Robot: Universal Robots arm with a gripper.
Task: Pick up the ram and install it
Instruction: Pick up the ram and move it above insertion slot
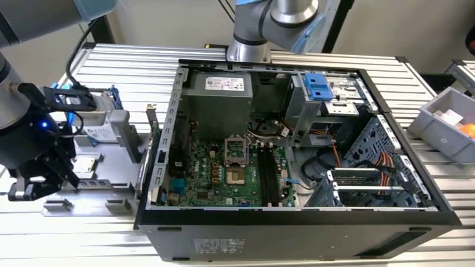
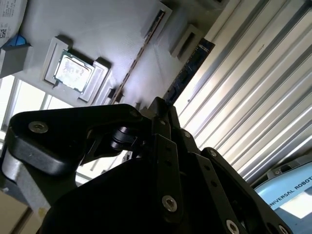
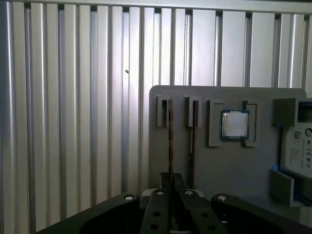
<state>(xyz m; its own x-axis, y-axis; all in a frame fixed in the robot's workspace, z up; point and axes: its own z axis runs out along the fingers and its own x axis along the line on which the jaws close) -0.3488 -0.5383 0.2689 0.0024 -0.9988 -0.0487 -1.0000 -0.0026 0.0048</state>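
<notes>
Judging the long, thin, dark-green circuit-board ram stick [image 3: 169, 136] to be light and stiff yet fragile: barely flexing, likely cracking or shedding parts if squeezed hard, and sliding easily between smooth pads. Favouring a gentle pinch across the two flat faces near the middle of the exposed long edge, staying off the edge that seats in a slot. Expecting a straight pull with no twisting to suit it best.

Showing edge-on in the first wrist view as a narrow dark-brownish line, with the chips on its faces too hidden to make out. Hanging on edge from the gripper above its empty slotted holder on the flat grey plastic tray [image 3: 229, 170], just beside a second similar stick [image 3: 192, 141] in the neighbouring holder, with a small square silver processor chip [image 3: 235, 124] in its own recess beyond that. Hovering over the tray on the ribbed aluminium table [image 3: 73, 122], to the exterior view's left of the open black computer case [image 1: 297, 222] and well apart from the black motherboard slots [image 1: 268, 175].

Hanging the black linkage gripper [image 3: 170, 179] above the tray, roughly in line with the ram in the first wrist view, gripping it. Presenting the jaws clenched together, with no gap showing and the thin ram stick pinched between them.
</notes>
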